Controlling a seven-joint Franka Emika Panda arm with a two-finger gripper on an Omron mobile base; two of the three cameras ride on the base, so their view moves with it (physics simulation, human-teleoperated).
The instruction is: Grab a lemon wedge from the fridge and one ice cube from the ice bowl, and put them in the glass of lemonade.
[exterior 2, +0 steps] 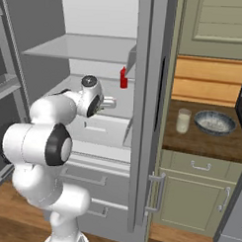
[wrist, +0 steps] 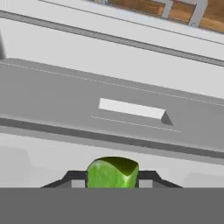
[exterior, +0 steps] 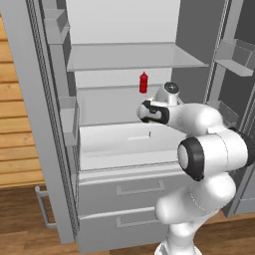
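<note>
The lemon wedge [wrist: 113,172] sits pinched between the jaws, which stand narrow and pressed to its two sides, so it looks gripped for carrying. The gripper [wrist: 112,183] hangs inside the open fridge [exterior: 124,144], over the pale shelf [exterior: 114,142] near its front edge. The glass of lemonade [exterior 2: 183,120] waits on the tabletop [exterior 2: 201,140] beside the ice bowl [exterior 2: 214,122], well apart from the fridge, likely the wedge's destination.

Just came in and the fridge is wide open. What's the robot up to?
The arm is reaching into the open fridge, and its end effector is shut on the lemon wedge, seen between the fingertips in the hand view. A red bottle stands on a shelf behind. On the counter to the right, the glass and the ice bowl wait side by side; nothing has been added yet.
</note>
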